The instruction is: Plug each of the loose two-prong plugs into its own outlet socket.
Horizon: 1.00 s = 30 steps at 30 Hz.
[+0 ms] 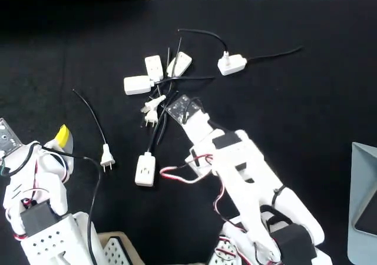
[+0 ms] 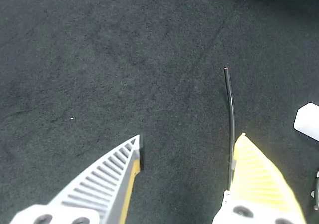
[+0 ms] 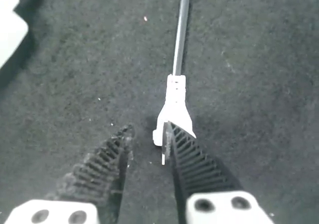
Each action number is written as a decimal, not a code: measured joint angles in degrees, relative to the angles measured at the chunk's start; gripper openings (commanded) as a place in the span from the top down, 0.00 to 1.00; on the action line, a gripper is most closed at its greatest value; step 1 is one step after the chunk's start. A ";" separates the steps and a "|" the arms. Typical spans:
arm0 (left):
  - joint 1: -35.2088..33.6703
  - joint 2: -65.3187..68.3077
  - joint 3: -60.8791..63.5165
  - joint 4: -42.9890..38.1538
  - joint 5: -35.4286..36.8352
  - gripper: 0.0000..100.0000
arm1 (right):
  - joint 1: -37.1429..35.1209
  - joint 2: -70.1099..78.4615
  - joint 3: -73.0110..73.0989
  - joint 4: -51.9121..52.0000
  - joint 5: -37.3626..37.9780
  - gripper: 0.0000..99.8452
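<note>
The right gripper [image 3: 148, 134] is mostly shut and looks empty, low over the black table [image 1: 306, 100], where the high view shows its arm reaching into the tangle of cords at the middle. A white two-prong plug [image 3: 174, 107] lies flat just beyond it, prongs turned toward the gripper and its cord [image 3: 182, 30] running straight away. The plug is not between the fingers. It sits off to one side, with one fingertip [image 3: 174, 134] at its body, and I cannot tell whether they touch.

The left gripper [image 2: 187, 144] is open and empty at the near left, with a thin black cord [image 2: 230, 109] just beside its yellow finger [image 2: 254, 174]. A second loose plug [image 1: 107, 157] lies near that arm, and a single outlet socket [image 1: 145, 169] lies just to the right of it. More sockets [image 1: 138, 85] sit at the far side of the tangle.

The step in hand looks like a later grasp, with the right arm lining up on its plug. Next, I judge, the gripper must shift sideways until the plug body lies squarely between both fingers. It can then close on the body, not the prongs, so the prongs stay free for a socket.
</note>
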 measured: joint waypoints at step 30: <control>0.00 0.00 0.00 0.00 0.00 0.70 | -2.73 3.96 -4.31 3.43 -3.25 0.83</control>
